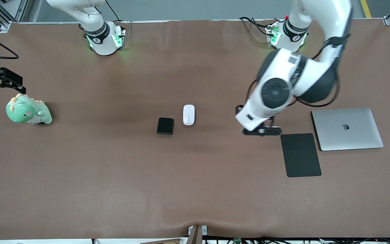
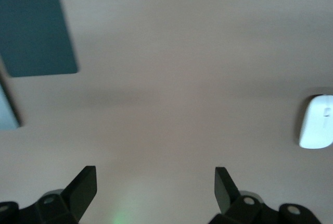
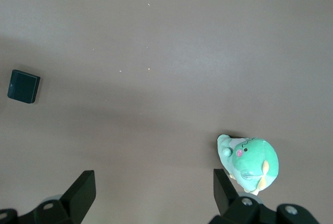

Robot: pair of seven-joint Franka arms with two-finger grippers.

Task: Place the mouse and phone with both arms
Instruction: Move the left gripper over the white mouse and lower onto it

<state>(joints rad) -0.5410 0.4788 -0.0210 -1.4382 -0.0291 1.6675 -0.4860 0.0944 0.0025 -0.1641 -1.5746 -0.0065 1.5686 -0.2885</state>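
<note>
Two arms, two small targets, and neither is gripped yet, so I'd call this the approach stage.

Biggest stuff first: the brown cloth-covered table (image 1: 113,176) holds a closed silver laptop (image 1: 347,128) at the left arm's end, with a flat black rectangular mouse pad (image 1: 300,155) just beside it at about 7 o'clock from the laptop. At the right arm's end sits a green plush dinosaur toy (image 1: 28,110).

The left arm's black two-finger gripper (image 1: 262,130) hangs over bare table between the mouse pad and the small white oval computer mouse (image 1: 188,115). Its jaws are spread wide and empty in the left wrist view. The mouse lies at roughly 9 o'clock from it in the front view, well apart, and shows only at the edge of the wrist view (image 2: 316,128), well outside the gap between the fingers (image 2: 83,185).

The right arm's black gripper (image 1: 5,81) is over the table edge just above the dinosaur, jaws also wide with nothing in them. The small thick matte black phone (image 1: 165,125) sits just beside the mouse, well away at about 3 o'clock from that gripper.

My take on doing it well: centre the mouse between the fingers before dropping, close across its narrow sides, and keep the two arms staggered since the targets sit so near each other.
</note>
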